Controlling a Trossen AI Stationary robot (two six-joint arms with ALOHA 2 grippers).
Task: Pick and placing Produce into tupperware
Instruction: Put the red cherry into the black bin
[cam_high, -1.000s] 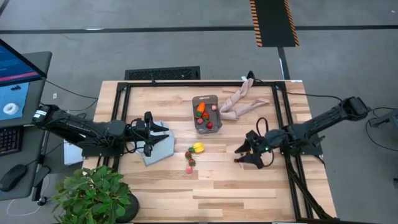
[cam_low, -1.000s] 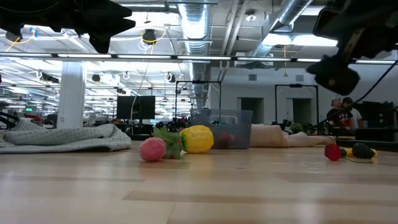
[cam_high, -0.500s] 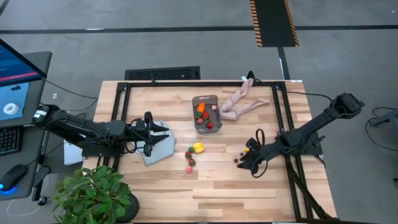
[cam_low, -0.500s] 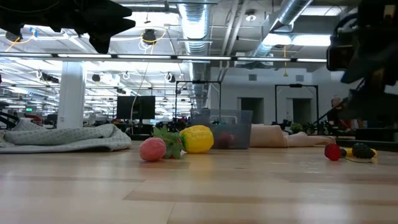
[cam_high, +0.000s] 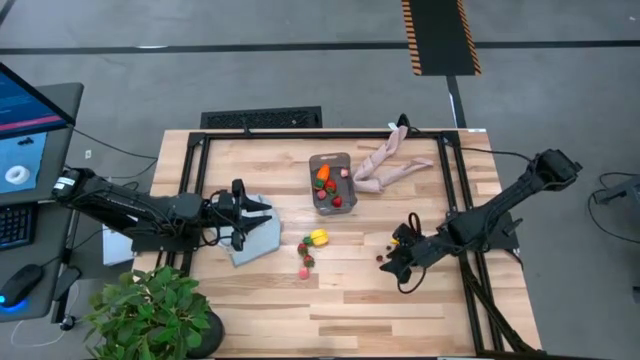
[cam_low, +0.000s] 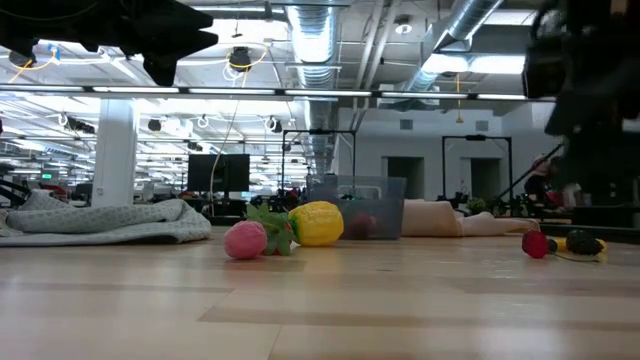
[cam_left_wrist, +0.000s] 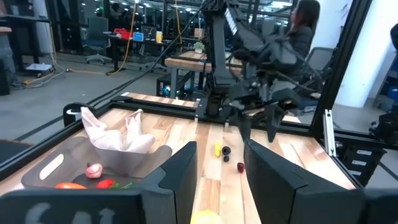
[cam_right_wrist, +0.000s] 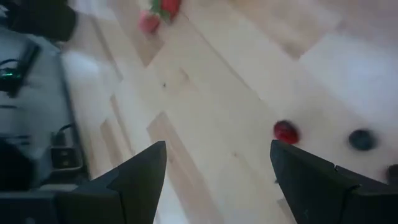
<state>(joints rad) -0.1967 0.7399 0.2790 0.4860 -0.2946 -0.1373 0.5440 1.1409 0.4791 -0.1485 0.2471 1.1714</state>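
Observation:
The tupperware (cam_high: 330, 165) stands at the table's far middle with a carrot (cam_high: 323, 173) and strawberries (cam_high: 336, 201) in it. On the wood nearer lie a yellow lemon (cam_high: 318, 237), strawberries (cam_high: 305, 250) and a pink berry (cam_high: 303, 271). To their right lie a small banana (cam_high: 397, 240), a dark berry (cam_right_wrist: 361, 139) and a red berry (cam_right_wrist: 285, 131). My right gripper (cam_high: 392, 268) hovers open, slanting down, just near of that red berry. My left gripper (cam_high: 240, 215) stands open and level above the grey-blue cloth (cam_high: 258, 236).
A beige limb-shaped object (cam_high: 385, 165) lies right of the tub. A potted plant (cam_high: 150, 315) stands at the near left corner. Black frame rails (cam_high: 195, 165) run along the table's left, far and right sides. Bare wood stretches along the near edge.
My right gripper has moved toward the table's near edge and a little down, tipping its fingers downward and rolling at the wrist, and has stayed open. It now hangs beside the red berry. No produce has moved.

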